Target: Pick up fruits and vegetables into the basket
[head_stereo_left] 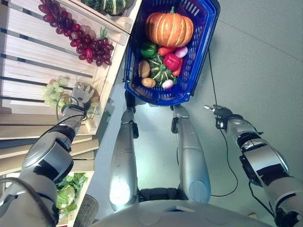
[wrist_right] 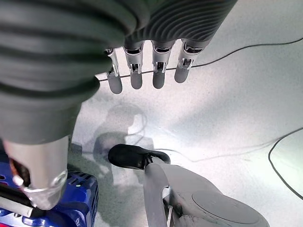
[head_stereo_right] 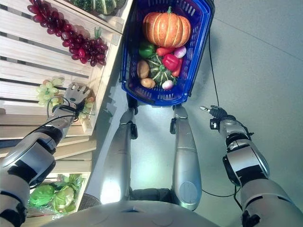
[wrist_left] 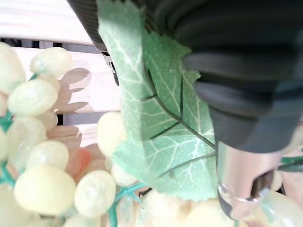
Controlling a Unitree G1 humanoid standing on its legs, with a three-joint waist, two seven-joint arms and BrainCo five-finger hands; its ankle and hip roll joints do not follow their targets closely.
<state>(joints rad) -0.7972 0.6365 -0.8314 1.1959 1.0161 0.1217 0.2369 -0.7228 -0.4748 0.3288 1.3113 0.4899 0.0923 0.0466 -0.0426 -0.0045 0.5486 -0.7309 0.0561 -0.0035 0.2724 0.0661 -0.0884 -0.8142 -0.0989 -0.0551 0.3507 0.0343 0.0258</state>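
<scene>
A bunch of green grapes (head_stereo_left: 53, 91) with a leaf (wrist_left: 156, 123) lies on the wooden shelf (head_stereo_left: 28, 52) at my left. My left hand (head_stereo_left: 81, 94) hovers over it with open fingers; the grapes (wrist_left: 45, 189) sit right by its thumb (wrist_left: 241, 184). The blue basket (head_stereo_left: 202, 52) stands on the floor ahead. It holds a pumpkin (head_stereo_left: 169, 28), a green pepper (head_stereo_left: 148, 49), a red pepper (head_stereo_left: 171, 61), a small striped squash (head_stereo_left: 160, 71) and potatoes (head_stereo_left: 144, 69). My right hand (head_stereo_left: 220, 112) hangs open over the floor to the right, its fingers (wrist_right: 136, 71) straight and holding nothing.
Dark red grapes (head_stereo_left: 78, 38) lie on a higher slat of the shelf and a green striped squash (head_stereo_left: 109, 5) sits at its top edge. Leafy green cabbages (head_stereo_right: 52, 196) fill a lower bin. Grey floor (head_stereo_left: 265, 61) spreads to the right of the basket.
</scene>
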